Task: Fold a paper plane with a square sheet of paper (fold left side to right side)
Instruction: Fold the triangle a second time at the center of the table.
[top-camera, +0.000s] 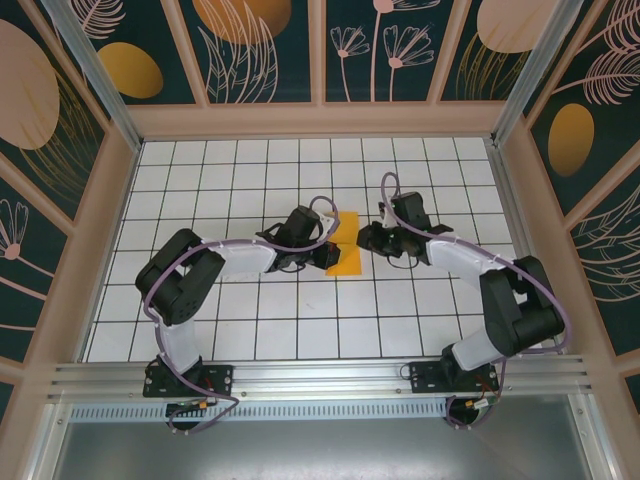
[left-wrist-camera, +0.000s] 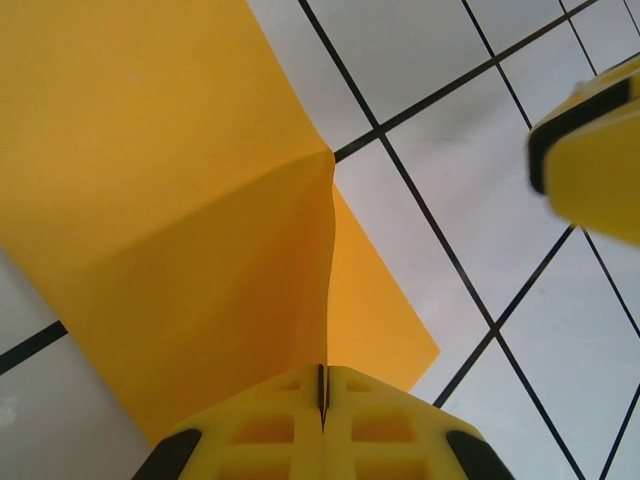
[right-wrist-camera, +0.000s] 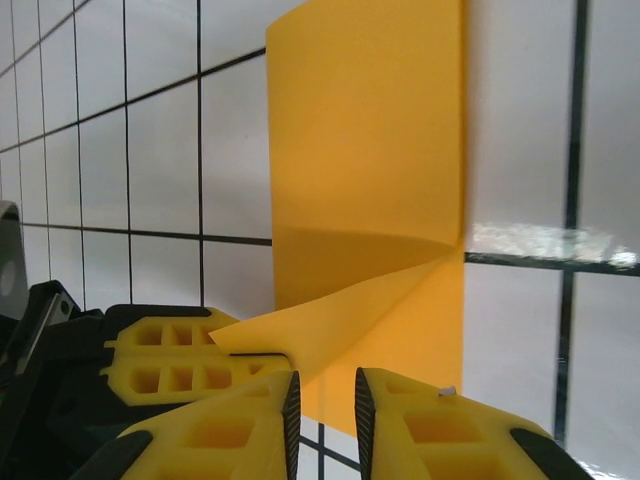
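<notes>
Folding left over right calls for the left gripper (left-wrist-camera: 322, 388) to carry its pinched edge in a low arc. That edge should meet the right edge squarely, corners aligned, before any crease is pressed. The left jaws are clamped on the raised edge of the square sheet of paper (left-wrist-camera: 180, 200), which bows upward from the grip. The right gripper (right-wrist-camera: 325, 398) stands narrowly apart and grips nothing. Its tips sit at the sheet's right edge, and contact cannot be judged. The sheet lies mid-table on the white tiled table (top-camera: 250, 330), between both grippers.
</notes>
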